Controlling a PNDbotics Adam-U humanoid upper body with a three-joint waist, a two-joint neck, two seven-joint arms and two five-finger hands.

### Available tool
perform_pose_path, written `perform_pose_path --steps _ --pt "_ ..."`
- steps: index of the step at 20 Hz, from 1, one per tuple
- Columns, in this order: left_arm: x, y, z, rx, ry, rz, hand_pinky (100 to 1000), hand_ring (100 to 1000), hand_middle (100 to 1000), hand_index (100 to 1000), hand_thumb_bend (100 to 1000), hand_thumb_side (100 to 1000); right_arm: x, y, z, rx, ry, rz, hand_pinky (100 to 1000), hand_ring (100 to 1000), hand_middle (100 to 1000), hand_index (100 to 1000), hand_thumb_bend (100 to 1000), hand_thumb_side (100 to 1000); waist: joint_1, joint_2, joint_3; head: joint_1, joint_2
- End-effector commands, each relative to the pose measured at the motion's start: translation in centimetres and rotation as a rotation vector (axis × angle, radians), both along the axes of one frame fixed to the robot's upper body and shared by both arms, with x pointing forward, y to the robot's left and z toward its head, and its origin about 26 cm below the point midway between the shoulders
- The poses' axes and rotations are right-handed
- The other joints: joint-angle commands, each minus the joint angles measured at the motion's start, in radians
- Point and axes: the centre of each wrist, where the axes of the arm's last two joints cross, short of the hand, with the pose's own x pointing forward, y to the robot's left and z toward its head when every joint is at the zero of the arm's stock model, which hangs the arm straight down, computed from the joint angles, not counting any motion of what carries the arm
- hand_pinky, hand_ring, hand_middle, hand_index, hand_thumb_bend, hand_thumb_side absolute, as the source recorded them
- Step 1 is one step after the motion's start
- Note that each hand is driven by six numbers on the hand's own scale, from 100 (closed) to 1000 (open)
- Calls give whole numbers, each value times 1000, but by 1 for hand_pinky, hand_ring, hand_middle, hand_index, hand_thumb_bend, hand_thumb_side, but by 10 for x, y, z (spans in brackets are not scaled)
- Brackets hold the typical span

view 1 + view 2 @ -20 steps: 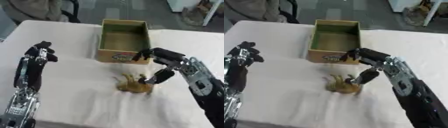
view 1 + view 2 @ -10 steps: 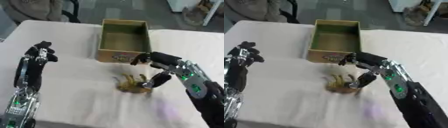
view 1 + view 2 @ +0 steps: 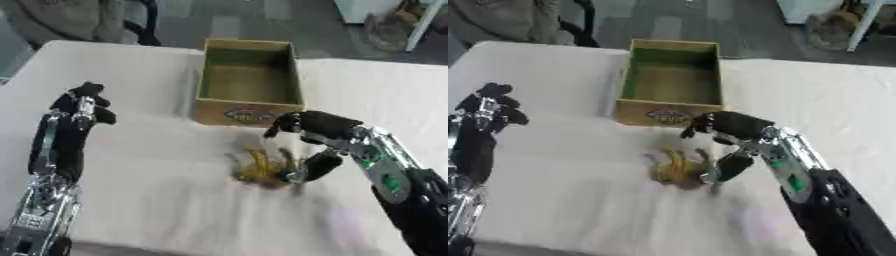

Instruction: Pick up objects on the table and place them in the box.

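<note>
Near the middle of the worktop, just this side of the box, lies a small yellow-brown toy, blurred so that only leg-like spikes sticking up can be made out; what it depicts is unclear. Its right edge is partly covered by the right hand, which arches over it with fingers curled above and the thumb low at the toy's right side, close around it. Whether fingers or thumb actually press on it cannot be told. The box stands open, cardboard with a green inside, a round label on its near wall, between the toy and the far edge. At the left the left hand is raised, fingers curled and empty, well apart from the toy.
</note>
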Motion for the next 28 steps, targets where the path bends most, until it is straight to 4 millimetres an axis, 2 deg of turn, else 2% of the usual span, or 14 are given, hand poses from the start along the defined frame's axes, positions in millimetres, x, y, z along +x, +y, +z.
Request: perform_pose_path --steps 1,9,10,11,13,19,28 --pt "0 0 5 6 -18 -2 542 478 494 696 175 604 2 0 6 -21 -25 -2 723 875 716 851 453 450 2 -13 2 4 5" --pt "0 0 6 6 -20 0 542 479 494 696 174 602 2 1 0 -90 -33 -5 733 871 725 851 452 488 0 -16 7 4 5" --pt "0 0 6 6 -20 -1 542 479 494 697 198 520 2 1 -1 -95 -35 -5 738 867 729 850 526 399 -1 -16 7 3 5" --pt "0 0 5 6 -18 -2 542 479 494 697 175 605 3 1 -1 -110 -39 -6 740 866 730 850 450 523 -3 -17 8 4 6" --pt "0 0 5 6 -17 -1 542 479 494 697 175 605 3 3 -3 -135 -50 -5 745 863 734 849 449 547 -5 -17 11 5 6" --pt "0 0 5 6 -17 -2 543 479 495 697 174 606 4 7 -11 -202 -84 -10 756 857 738 848 445 598 -5 -16 15 5 8" --pt "0 0 4 6 -15 -4 543 479 495 697 172 608 5 3 -17 -283 -142 -51 766 843 752 845 442 605 -4 -14 15 5 6"
